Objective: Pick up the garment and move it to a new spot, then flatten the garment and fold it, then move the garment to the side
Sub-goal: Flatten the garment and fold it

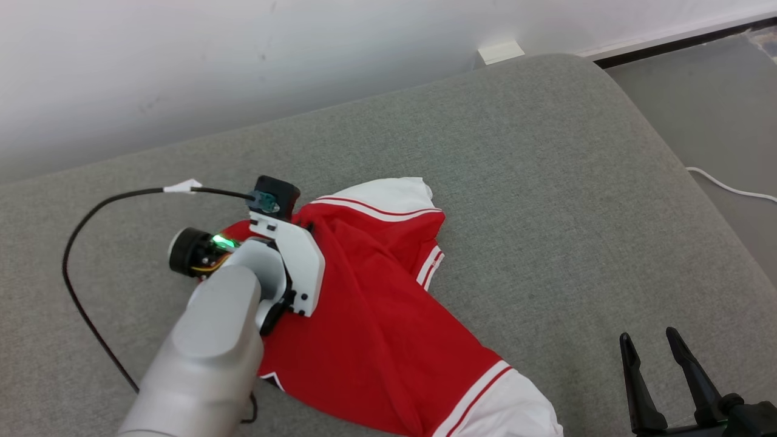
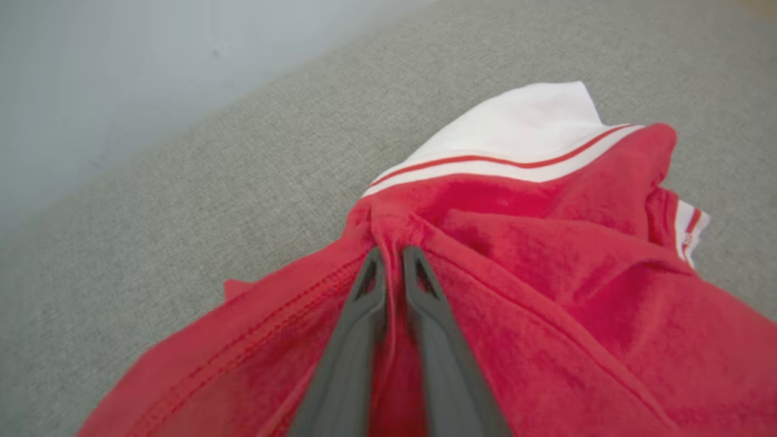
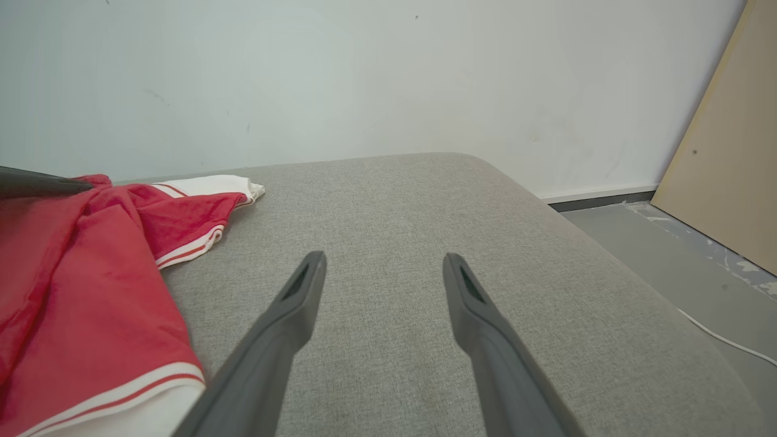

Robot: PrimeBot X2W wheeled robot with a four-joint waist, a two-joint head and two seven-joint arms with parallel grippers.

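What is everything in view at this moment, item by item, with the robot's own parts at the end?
garment: one, red with white striped trims, crumpled on the cushion's left half
cushion: one, grey fabric, under the garment, against the wall
wall: one, white, behind the cushion
white block: one, at the wall's foot
floor: grey, right of the cushion
white cable: one, on the floor
board: one, beige, far right by the wall
black cable: one, looping over the cushion to the left wrist
left gripper: one, dark, pinched shut on a garment fold
right gripper: one, dark, open over bare cushion
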